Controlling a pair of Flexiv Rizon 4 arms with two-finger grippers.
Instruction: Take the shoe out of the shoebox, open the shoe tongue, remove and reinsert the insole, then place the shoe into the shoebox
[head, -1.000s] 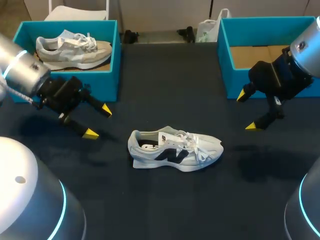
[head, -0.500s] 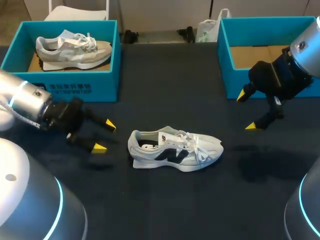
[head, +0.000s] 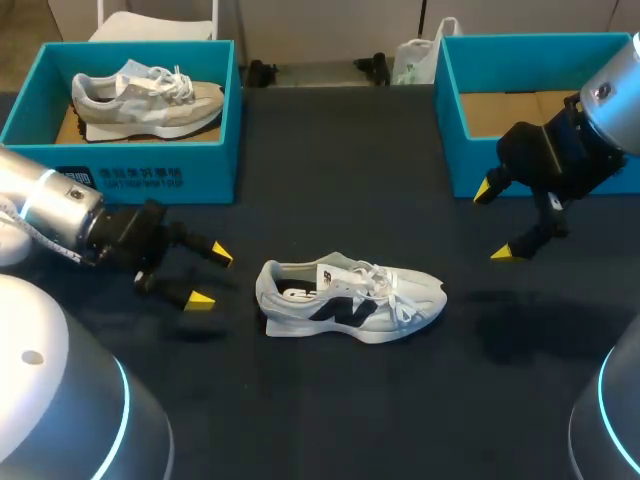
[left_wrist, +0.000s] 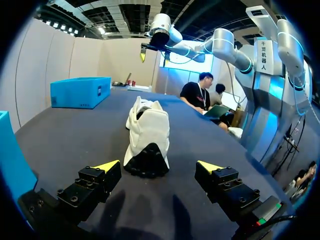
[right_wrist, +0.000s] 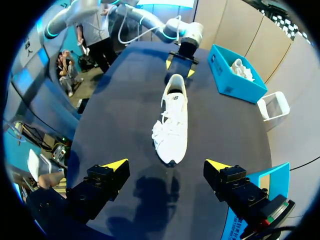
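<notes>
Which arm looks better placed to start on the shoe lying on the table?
Probably the left. The left gripper, open, sits low just behind the heel of the shoe, lined up with it. The right gripper, open, hangs farther off near the empty-looking shoebox.

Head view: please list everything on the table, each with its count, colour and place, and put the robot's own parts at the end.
table: one, black, under everything.
shoe: one, white and grey with a dark side mark, on its sole at the table's middle, toe toward the right arm's side.
left shoebox: one, teal, far left corner.
second shoe: one, grey and beige, inside the left shoebox.
right shoebox: one, teal, far right corner; its brown floor shows, with nothing seen in it.
left gripper: one, black with yellow tips, open, low beside the shoe's heel, apart from it.
right gripper: one, black with yellow tips, open, in front of the right shoebox.
</notes>
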